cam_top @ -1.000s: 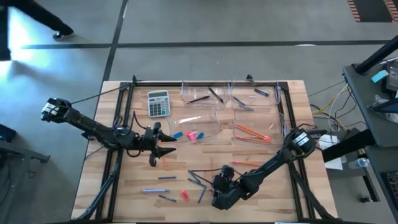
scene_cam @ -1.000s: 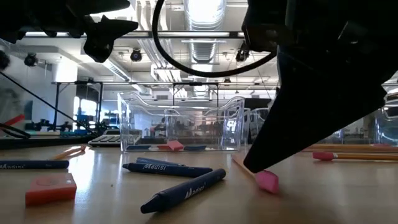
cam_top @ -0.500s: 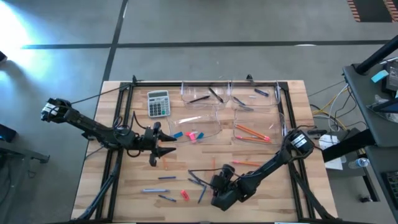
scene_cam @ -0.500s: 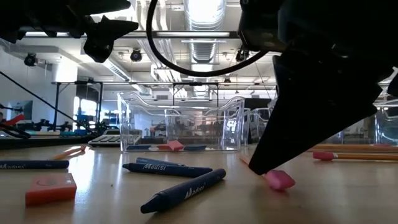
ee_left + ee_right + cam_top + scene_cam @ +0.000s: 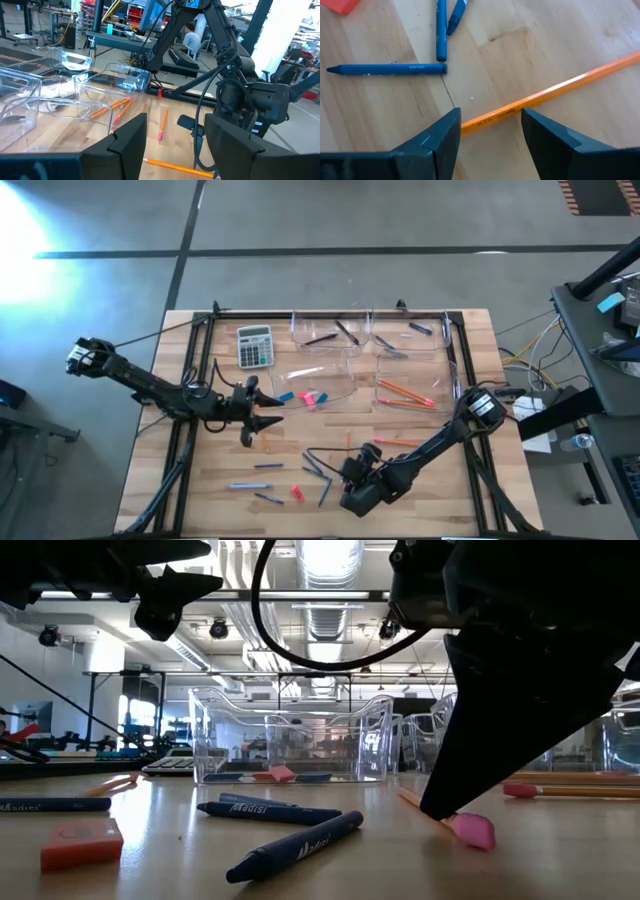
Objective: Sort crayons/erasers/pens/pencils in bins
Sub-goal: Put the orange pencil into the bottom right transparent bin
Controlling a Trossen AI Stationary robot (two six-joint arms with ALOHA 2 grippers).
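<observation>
Two arms from above: left gripper [image 5: 262,418] hangs mid-desk, just in front of the near-left one of the bins [image 5: 345,376], fingers spread wide and holding nothing; right gripper [image 5: 352,472] sits low near the front edge of the desk [image 5: 470,330], fingers likewise wide. Has crept only slightly over the last second, among loose blue crayons [image 5: 268,466] and a red eraser [image 5: 297,492]. Leaves only a loose pencil between there and the bin with two pencils [image 5: 405,392] in it, so room enough for a carry; calculator [image 5: 255,346] well clear at the back left. From desk height: pink end of the pencil [image 5: 472,831] now lies farther right than a second ago, nudged along the wood by the dark finger tip [image 5: 440,808] touching it, not lifted. Suggests a grasp not yet made and the pencil skidding under the approach. Crayons [image 5: 295,848] and a red eraser [image 5: 82,842] lie apart from it; clear bin [image 5: 290,735] farther back with erasers inside. Past the left wrist: fingers [image 5: 127,142] wide over nothing, two pencils [image 5: 162,122] loose on the wood ahead, the right arm [image 5: 250,100] bent down beyond, a seated person in the room behind. Past the right wrist: orange pencil [image 5: 545,95] runs slantwise through the gap between the wide fingers [image 5: 442,140], flat on the desk, ungripped; blue crayon [image 5: 387,69] near, apart from it. Probably calls for closing squarely before any lift, with the front edge close behind.
</observation>
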